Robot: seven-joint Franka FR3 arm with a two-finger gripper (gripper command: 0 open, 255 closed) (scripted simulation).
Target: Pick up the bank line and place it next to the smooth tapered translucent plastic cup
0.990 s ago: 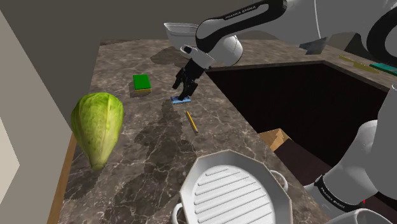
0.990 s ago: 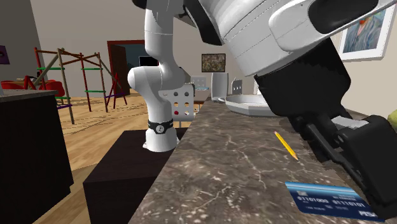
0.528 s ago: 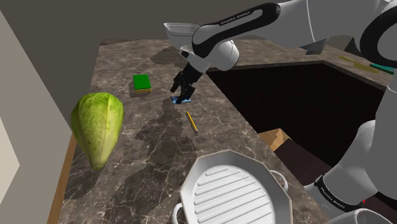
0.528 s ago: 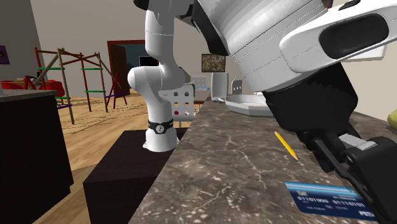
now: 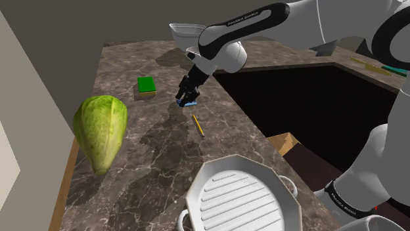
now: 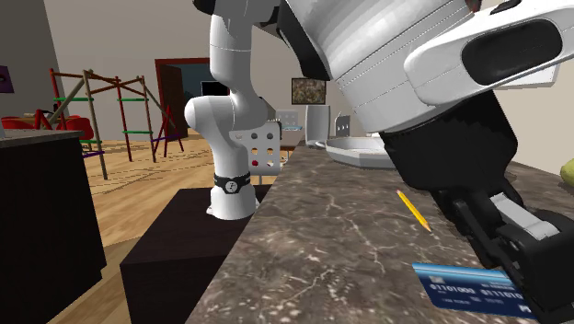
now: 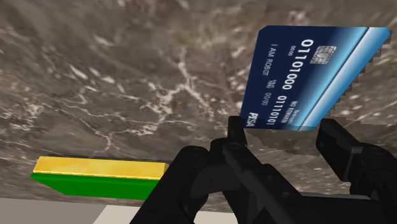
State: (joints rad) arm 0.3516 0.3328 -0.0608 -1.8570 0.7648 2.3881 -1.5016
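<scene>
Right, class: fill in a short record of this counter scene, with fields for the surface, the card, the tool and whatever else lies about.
surface: dark marbled counter
card: blue bank card, lying on the counter
tool: black tool, down at the card
sponge: green and yellow sponge, to the shoulder view's left of the card
pencil: yellow pencil, between the card and the dish
cabbage: green cabbage, at the counter's edge on the shoulder view's left
dish: white ridged dish, nearest the stand
</scene>
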